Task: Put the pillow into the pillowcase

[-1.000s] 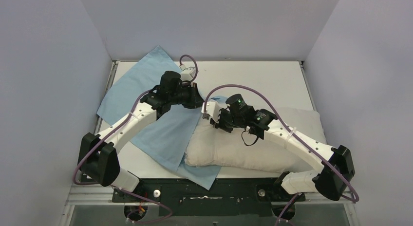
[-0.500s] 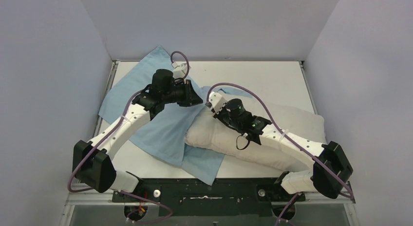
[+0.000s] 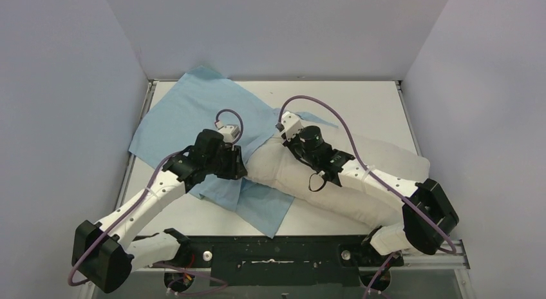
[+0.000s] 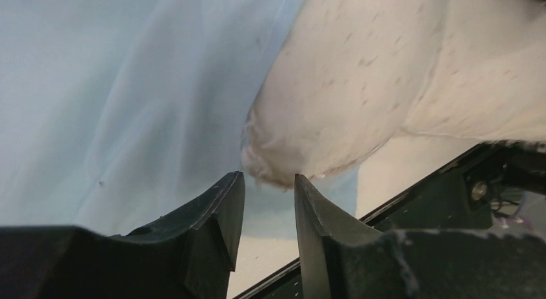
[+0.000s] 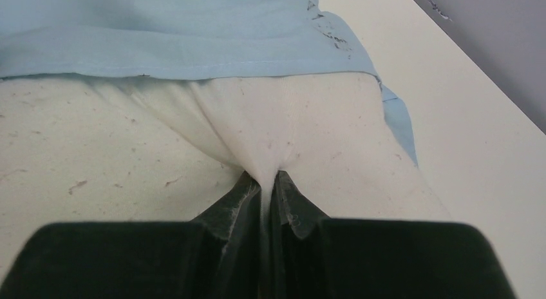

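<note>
Right claw [image 5: 265, 183] clamped tight on a pinch of pillow [image 5: 129, 151] fabric; just ahead of its tips the hem of the light blue pillowcase [image 5: 161, 28] lies across the pillow; bare white table [image 5: 463, 118] off to its right. Left claw [image 4: 269, 186] jaws apart, nothing between them; a pillow corner sits just past the tips, resting on pillowcase cloth that spreads left and beyond. From above, both claws are at the pillow's left end; the rest of the pillow runs back under the right arm.
</note>
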`<state>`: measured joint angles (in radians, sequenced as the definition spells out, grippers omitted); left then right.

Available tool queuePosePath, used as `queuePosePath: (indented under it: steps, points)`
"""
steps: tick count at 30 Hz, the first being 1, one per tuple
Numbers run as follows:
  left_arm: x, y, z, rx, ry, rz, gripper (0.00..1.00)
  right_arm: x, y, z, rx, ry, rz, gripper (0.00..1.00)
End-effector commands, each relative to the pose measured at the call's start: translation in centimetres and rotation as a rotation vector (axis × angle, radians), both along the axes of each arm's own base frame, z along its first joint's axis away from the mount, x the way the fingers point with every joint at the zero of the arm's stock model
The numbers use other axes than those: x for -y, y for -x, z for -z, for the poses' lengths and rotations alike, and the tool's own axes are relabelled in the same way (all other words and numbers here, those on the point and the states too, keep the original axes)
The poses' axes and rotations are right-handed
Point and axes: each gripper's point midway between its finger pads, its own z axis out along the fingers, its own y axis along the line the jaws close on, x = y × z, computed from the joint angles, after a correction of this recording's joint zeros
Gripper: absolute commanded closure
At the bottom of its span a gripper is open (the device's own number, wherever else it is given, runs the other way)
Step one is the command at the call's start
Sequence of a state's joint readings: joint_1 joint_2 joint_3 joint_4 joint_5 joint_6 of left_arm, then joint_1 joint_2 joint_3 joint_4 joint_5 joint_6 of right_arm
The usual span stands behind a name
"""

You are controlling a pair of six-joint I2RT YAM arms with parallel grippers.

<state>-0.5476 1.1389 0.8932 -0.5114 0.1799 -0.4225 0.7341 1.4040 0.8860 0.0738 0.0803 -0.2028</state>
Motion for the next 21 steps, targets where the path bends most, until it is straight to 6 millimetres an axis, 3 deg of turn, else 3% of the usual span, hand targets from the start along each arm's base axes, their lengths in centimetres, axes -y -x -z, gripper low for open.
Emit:
queuePosePath:
  steps: [1, 10, 16, 17, 20, 21]
  points:
    - [-1.5, 0.6, 1.2, 0.043, -0.075, -0.033, 0.65, -0.4, -1.6, -2.3, 0.061, -0.102, 0.043, 1.00]
    - [-2.3, -1.2, 4.5, 0.063, -0.185, -0.095, 0.63, 0.0, -1.4, -2.9, 0.070, -0.120, 0.054, 1.00]
    - [-0.8, -1.5, 6.0, 0.047, -0.182, -0.056, 0.63, 0.5, -1.5, -3.1, 0.071, -0.128, 0.069, 1.00]
    - [-0.7, -1.5, 6.0, 0.047, -0.184, -0.053, 0.67, 0.5, -1.5, -3.0, 0.069, -0.130, 0.070, 1.00]
    - [-0.6, -1.4, 4.9, 0.064, -0.175, -0.048, 1.00, 0.6, -1.5, -2.9, 0.067, -0.132, 0.071, 1.00]
    - [-0.6, -1.3, 4.1, 0.075, -0.161, -0.043, 1.00, 0.6, -1.6, -2.7, 0.064, -0.127, 0.071, 1.00]
